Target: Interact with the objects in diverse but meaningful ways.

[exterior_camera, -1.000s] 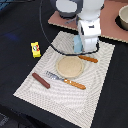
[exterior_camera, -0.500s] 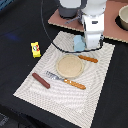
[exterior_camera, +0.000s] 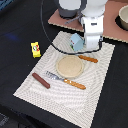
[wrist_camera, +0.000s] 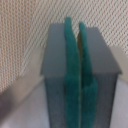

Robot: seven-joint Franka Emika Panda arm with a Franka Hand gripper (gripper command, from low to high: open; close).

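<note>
1. One claw, on the single arm: in the wrist view its green fingers stand pressed nearly together over the bare woven mat, with only a thin sliver between them. Whether they pinch anything cannot be told; the exterior view hides the tips behind the white wrist.
2. Blue block: lies on the mat, just beyond the plate, close beside the claw. Judged, the coming move turns on this: the fingers are beside the block, not astride, so they must spread before any grasp.
3. Long axis: the block does not show in the wrist view, so the likelier span to grip cannot be told there.
4. Sausage: on the mat, toward the exterior view's left of the plate, well apart from the claw.
5. Yellow box: off the mat on dark table, farther that same way.
6. Fork and knife: flank the plate; the knife is near the claw.
7. Room: bare mat lies beside the block on the side away from the knife.
</note>
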